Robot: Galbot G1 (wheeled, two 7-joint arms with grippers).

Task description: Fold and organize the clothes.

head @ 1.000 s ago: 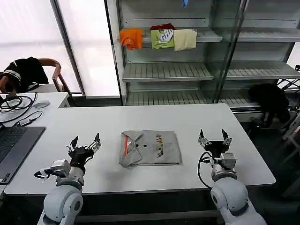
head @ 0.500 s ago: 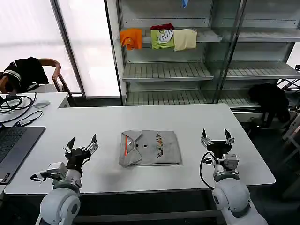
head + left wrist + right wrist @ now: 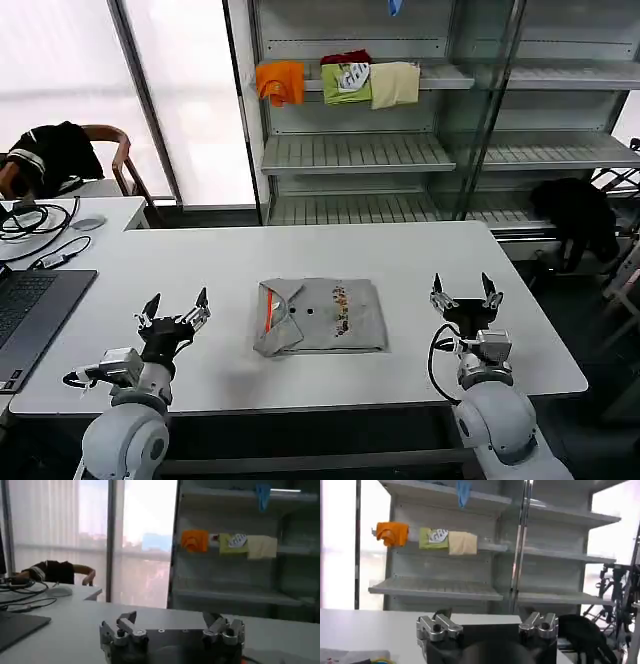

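Your left claw (image 3: 174,313) sat spread open and empty over the tabletop (image 3: 200,255), fingers pointing up and away from the body. Your right claw (image 3: 466,296) was likewise open and empty, on the far side of the work. Between them, apart from both, lay the folded grey collared shirt (image 3: 321,315): from the left claw it was at about three o'clock, from the right claw at about nine o'clock. It read as a neat rectangle, its orange-red collar trim turned towards the left claw and a small print on its middle.

You should have expected the shirt to handle light, soft and limp. Lifted by one edge or corner, the layers would likely have sagged and the fold come undone. A better hold, I judged, was on the two short sides at once, one claw each, pinching all the layers together.

At twelve o'clock beyond the tabletop stood the shelf rack (image 3: 350,152), with orange, green and cream garments (image 3: 338,82) on an upper shelf.

The head view gave you the whole layout. The left wrist view showed the left claw's open fingers (image 3: 126,625) against the window and the rack, and the right wrist view showed the right claw's open fingers (image 3: 538,622) with the rack behind them.
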